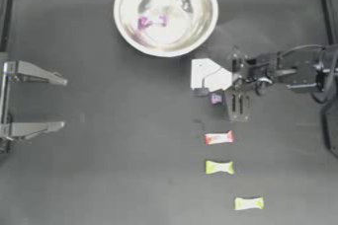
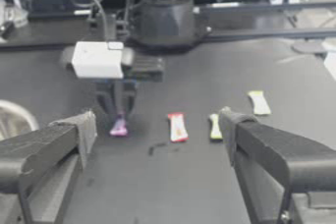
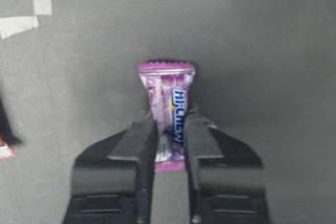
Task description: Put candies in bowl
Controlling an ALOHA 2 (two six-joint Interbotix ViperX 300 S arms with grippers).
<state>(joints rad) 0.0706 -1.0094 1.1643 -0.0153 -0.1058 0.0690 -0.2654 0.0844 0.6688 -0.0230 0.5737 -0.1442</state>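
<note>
**Purple candy gripped at mid-table, below the bowl**

Near the middle of the dark table (image 1: pixel 99 169), slightly right of centre, the right pincer (image 3: pixel 171 137) is seen clenched on a small purple-pink wrapped candy with twisted ends (image 3: pixel 168 105). The wrapper is pinched between the two dark jaws about its lower half, while its upper twisted end sticks out beyond the fingertips. From above, the same candy (image 1: pixel 216 98) is visible as a small purple spot just below the white block of the right arm.

A large round shiny silvery-white bowl (image 1: pixel 129 31) is placed at the top edge of the table, up and to the left of the right pincer and apart from it. Another purple-pink candy (image 1: pixel 151 21) is seen lying inside it.

Three more candies are laid out on the table below the held one: a red-and-white wrapped candy (image 1: pixel 219 138) nearest, a yellow-green wrapped candy (image 1: pixel 219 168) farther down, and a second yellow-green candy (image 1: pixel 249 203) lowest and slightly to the right. All three lie apart from each other.

At the left edge of the table the left pincer (image 1: pixel 63 103) is parked, its jaws spread wide and holding nothing.
</note>
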